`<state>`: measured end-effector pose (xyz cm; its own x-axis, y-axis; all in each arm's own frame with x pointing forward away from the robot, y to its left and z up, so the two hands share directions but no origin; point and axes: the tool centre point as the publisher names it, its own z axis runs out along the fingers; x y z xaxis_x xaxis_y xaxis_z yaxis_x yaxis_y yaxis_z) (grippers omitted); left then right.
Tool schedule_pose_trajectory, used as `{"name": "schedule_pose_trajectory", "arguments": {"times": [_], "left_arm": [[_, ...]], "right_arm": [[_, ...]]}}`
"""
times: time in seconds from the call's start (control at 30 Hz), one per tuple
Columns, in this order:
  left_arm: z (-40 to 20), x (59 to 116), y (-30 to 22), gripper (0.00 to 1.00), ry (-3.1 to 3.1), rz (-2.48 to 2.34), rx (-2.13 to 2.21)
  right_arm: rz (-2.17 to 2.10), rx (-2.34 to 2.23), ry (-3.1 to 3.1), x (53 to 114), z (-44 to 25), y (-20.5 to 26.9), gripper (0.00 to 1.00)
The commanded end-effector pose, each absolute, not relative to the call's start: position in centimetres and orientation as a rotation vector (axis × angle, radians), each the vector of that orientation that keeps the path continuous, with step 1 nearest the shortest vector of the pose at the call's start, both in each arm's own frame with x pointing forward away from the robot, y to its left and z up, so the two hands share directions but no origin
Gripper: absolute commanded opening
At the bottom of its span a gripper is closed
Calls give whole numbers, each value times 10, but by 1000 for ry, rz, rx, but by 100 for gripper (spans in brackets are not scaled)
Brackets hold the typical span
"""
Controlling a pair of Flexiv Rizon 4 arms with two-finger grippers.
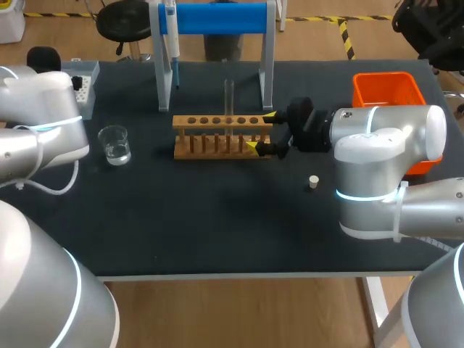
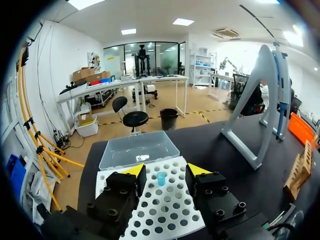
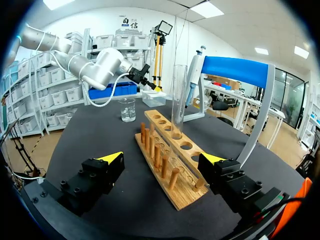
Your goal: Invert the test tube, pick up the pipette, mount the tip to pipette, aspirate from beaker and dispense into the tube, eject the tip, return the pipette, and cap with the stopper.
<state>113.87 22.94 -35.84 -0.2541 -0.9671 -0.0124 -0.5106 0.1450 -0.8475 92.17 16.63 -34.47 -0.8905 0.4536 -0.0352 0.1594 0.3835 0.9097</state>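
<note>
A dark desk (image 1: 217, 217) is set on a light wooden floor (image 1: 312, 43), marked with yellow-and-black tape (image 1: 346, 36). A black stool (image 1: 123, 18) is seen beyond the far edge. White walls (image 2: 60, 55) are lit by ceiling lights (image 2: 182, 21). Shelves (image 3: 30, 102) are filled with white boxes.

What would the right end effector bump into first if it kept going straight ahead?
Probably the wooden rack: its near end sits just ahead of the right end effector, in line with the gap between its open fingers. The test tube stands farther along.
</note>
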Motion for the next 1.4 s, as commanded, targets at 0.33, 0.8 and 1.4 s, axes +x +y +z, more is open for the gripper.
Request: {"name": "schedule_pose_trajectory", "arguments": {"times": [0.33,0.8,1.4], "left_arm": [[-361,1147,231,49,1853,-1003,-1412],[-366,1149,232,48,1851,-1008,-1423],[-368,1149,233,42,1849,-1010,-1430]], "right_arm": [[1510,540,2367,922,-345,167,100],[1510,540,2367,922,-345,167,100],[1510,540,2367,922,-345,167,100]]}}
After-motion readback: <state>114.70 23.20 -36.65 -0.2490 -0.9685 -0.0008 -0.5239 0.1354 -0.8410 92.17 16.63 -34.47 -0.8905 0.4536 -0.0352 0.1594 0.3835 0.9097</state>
